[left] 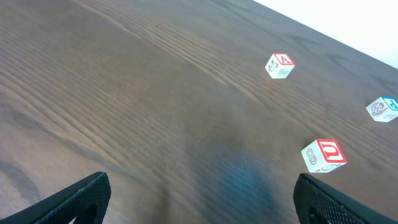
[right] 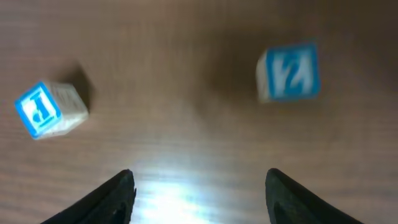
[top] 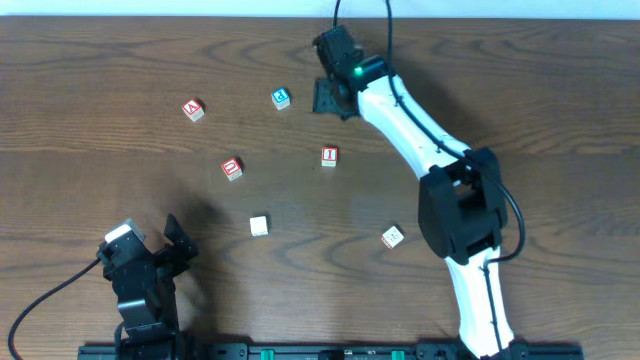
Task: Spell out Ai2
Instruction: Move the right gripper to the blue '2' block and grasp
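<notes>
Looking down the right wrist camera, I see the right gripper (right: pixel 199 177) with its two dark, rounded fingers spread apart and only table (right: pixel 199 124) between them. Glare shines off the smooth brown wood grain right at the tips. Just beyond the finger on the right of that view sits the 2 cube (right: pixel 289 71), a small square block with pale edges and a blue face. Its white "2" is blurred and turned round. About as far out beyond the other finger sits a blue cube (right: pixel 50 111), tilted, with pale printed sides and a white letter I cannot name with certainty. Open wood runs between those two blocks, in line with the jaws. From overhead, the I cube (top: pixel 329 156) lies near this gripper, back toward its arm, with a readable "I" on its red face and wood on every side. At the left gripper (left: pixel 200 180) the black fingers stand wide apart, holding nothing. Nearest ahead of it, toward the right of its view, is a red cube (left: pixel 323 155) with a rounded letter and line drawings on its white side. Farther out sits the A cube (left: pixel 279 65), red "A" on top, well apart from the other two task blocks.
</notes>
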Action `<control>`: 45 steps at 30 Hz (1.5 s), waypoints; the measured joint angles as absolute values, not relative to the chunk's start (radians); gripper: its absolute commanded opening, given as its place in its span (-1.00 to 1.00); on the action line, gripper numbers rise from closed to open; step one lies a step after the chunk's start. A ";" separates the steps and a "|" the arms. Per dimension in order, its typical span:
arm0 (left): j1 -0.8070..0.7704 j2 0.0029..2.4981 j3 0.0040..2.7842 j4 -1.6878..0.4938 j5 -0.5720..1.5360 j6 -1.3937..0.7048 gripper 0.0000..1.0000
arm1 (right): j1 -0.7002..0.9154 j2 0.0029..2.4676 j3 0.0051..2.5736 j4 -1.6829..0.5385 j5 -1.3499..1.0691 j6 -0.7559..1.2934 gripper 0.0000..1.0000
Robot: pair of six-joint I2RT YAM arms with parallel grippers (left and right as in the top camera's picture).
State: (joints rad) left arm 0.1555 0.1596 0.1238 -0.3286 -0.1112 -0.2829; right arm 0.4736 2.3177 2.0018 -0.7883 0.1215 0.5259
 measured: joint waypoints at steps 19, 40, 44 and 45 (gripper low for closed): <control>0.155 0.160 0.124 -0.329 -0.111 -0.283 0.91 | 0.318 2.318 2.002 -0.518 0.107 0.431 0.25; 0.155 0.160 0.124 -0.328 -0.111 -0.283 0.91 | 0.321 2.438 2.004 -0.548 0.071 0.355 0.25; 0.155 0.160 0.124 -0.329 -0.111 -0.283 0.91 | 0.332 2.443 2.004 -0.548 0.070 0.354 0.25; 0.155 0.160 0.124 -0.329 -0.111 -0.283 0.91 | 0.336 2.443 2.004 -0.549 0.070 0.354 0.25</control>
State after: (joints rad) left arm 0.1555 0.1596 0.1238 -0.3286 -0.1112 -0.2829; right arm 0.3363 2.4432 2.0041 -0.5491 0.0704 0.3538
